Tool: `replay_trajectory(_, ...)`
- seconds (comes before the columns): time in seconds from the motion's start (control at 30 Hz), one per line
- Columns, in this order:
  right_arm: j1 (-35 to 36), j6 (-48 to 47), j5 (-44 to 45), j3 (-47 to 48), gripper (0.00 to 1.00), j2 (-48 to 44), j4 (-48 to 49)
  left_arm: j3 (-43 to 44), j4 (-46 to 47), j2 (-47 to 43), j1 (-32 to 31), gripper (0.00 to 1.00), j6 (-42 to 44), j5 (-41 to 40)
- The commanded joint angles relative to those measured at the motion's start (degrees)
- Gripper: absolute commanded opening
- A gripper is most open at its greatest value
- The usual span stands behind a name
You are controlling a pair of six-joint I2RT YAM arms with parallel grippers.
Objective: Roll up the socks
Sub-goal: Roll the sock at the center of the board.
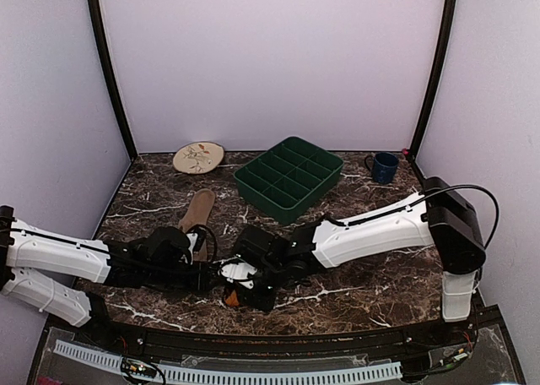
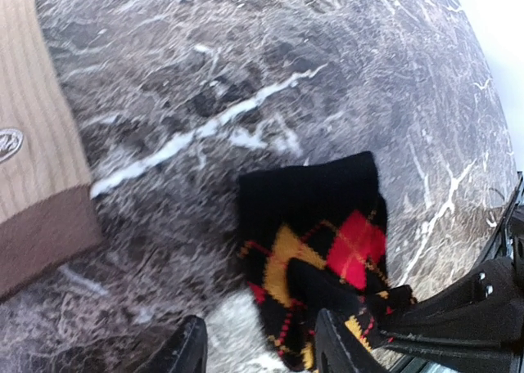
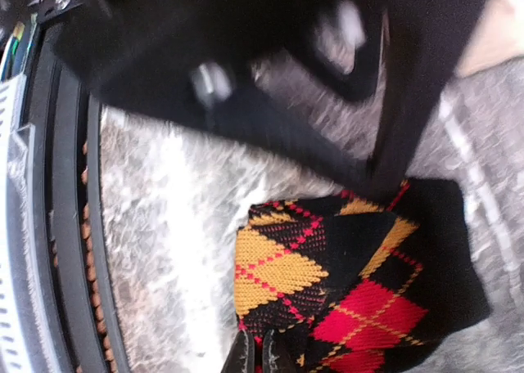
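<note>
1. Dark marble counter (image 1: 354,292) with white veins, lilac walls on three sides.
2. Right arm (image 1: 371,229) reaches in from the right and left arm (image 1: 59,254) from the left. They meet at near centre.
3. Green tray (image 1: 263,197), divided into compartments, sits back centre, turned at an angle.
4. Tan sock (image 1: 197,216) lies flat as a long strip, left of centre, between the beige plate (image 1: 181,161) and the left arm. Its darker end shows at the left edge of the left wrist view (image 2: 33,168).
5. Plate is at back left. Blue mug (image 1: 384,167) is at back right, near the tray but apart from it.
6. Argyle sock (image 2: 315,234) is a short folded bundle near the front edge, between the two tools and apart from the tan sock.
7. Left tool (image 2: 260,348): jaws partway apart, gripping nothing. One finger is right at the sock's edge.
8. Right tool (image 3: 255,358): jaws closed tight, pinching the argyle sock's edge.
</note>
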Motion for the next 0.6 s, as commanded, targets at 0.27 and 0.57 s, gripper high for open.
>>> replay_trajectory(0.27,-8.11,13.19,-21.75,0.00,0.00,4.06,-4.07,-1.77,1.42,-4.22,-4.36,0.43,0.30,-1.90)
replay_trajectory(0.57,-10.90,16.14,-30.64,4.20,0.00,6.12,-4.83,-2.33,2.20,-5.71,-7.58,0.40,1.83,-3.59)
